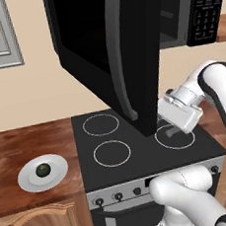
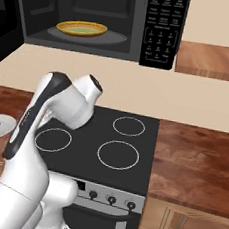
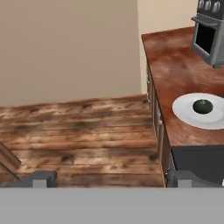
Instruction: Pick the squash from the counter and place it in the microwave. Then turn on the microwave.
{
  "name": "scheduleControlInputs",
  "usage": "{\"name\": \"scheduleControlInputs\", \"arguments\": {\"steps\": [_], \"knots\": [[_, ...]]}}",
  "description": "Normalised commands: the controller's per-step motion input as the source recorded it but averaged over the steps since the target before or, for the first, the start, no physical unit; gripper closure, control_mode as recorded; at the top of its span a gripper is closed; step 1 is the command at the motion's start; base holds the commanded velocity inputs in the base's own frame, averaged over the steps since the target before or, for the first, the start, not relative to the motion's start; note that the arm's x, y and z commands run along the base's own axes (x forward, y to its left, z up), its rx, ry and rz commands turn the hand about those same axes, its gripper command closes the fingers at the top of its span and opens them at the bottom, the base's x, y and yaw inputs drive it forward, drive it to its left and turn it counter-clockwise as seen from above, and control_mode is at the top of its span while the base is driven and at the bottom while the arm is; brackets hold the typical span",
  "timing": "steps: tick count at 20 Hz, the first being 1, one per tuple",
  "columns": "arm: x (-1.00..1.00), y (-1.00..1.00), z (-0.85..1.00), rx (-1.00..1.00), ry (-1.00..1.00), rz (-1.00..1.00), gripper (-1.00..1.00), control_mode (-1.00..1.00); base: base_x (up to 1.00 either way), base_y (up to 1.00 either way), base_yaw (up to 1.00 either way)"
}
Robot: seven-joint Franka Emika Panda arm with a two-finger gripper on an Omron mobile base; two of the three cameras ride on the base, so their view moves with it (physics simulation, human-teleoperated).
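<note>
The squash [image 1: 43, 169] sits on a white plate [image 1: 29, 180] on the counter [image 1: 19, 145], left of the stovetop [image 1: 138, 147] in the left base view. The microwave [image 1: 112, 45] hangs above the stovetop with its door swung wide open; the gripper [image 1: 173, 133] hovers over the stovetop's right front ring, just beside the door's lower edge.

In the right base view, a yellow dish [image 2: 81, 29] lies inside the microwave, and the squash lies left of the stovetop.

In the hand view, the finger tips [image 3: 41, 179] stand wide apart, holding nothing; a toaster oven [image 3: 209, 37] stands on the counter beyond the squash.
</note>
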Motion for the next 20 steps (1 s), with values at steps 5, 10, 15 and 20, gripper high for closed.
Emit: {"name": "scheduleControlInputs", "arguments": {"steps": [5,10,15,20], "knots": [[0.00,0.37,0.50,0.26,0.00,0.00,-1.00,-1.00,0.00,0.00,0.00],[0.02,0.31,0.79,0.19,0.03,0.01,-1.00,-1.00,0.00,0.00,0.00],[0.09,0.31,0.56,0.18,0.13,0.04,-1.00,-1.00,0.00,0.00,0.00],[0.07,0.29,0.46,0.18,0.10,0.04,-1.00,-1.00,0.00,0.00,0.00]]}}
